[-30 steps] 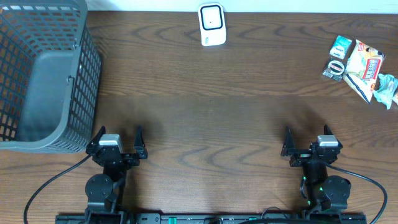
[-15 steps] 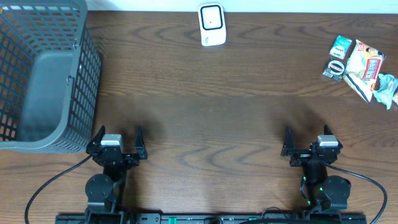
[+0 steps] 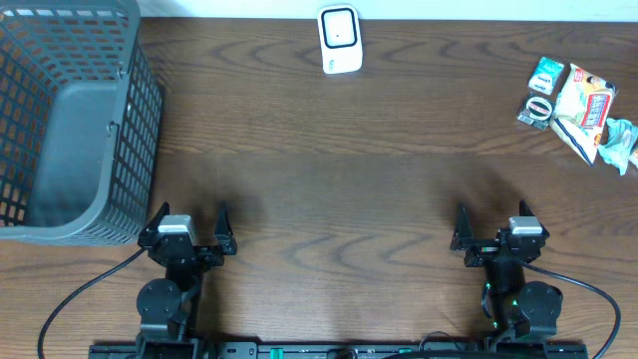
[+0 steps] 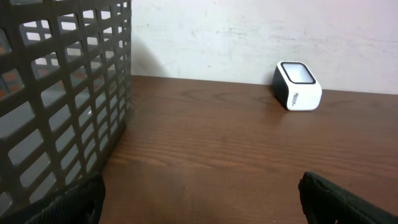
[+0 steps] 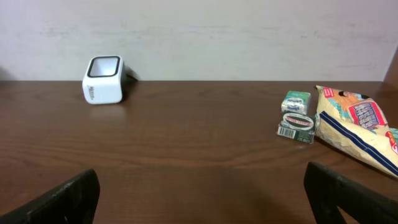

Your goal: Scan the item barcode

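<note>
The white barcode scanner (image 3: 340,40) stands at the table's far edge, middle; it also shows in the left wrist view (image 4: 297,86) and the right wrist view (image 5: 104,79). The items lie in a cluster at the far right: a yellow snack bag (image 3: 583,108) (image 5: 357,127), a small green pack (image 3: 545,73) (image 5: 296,101) and a dark banded pack (image 3: 538,110) (image 5: 297,126). My left gripper (image 3: 191,211) (image 4: 199,199) and right gripper (image 3: 491,214) (image 5: 202,196) rest near the front edge, both open and holding nothing, far from the items.
A tall grey mesh basket (image 3: 70,120) (image 4: 62,99) fills the far left corner, close beside my left gripper. A crumpled teal wrapper (image 3: 620,145) lies at the right edge next to the snack bag. A pale wall runs behind the table.
</note>
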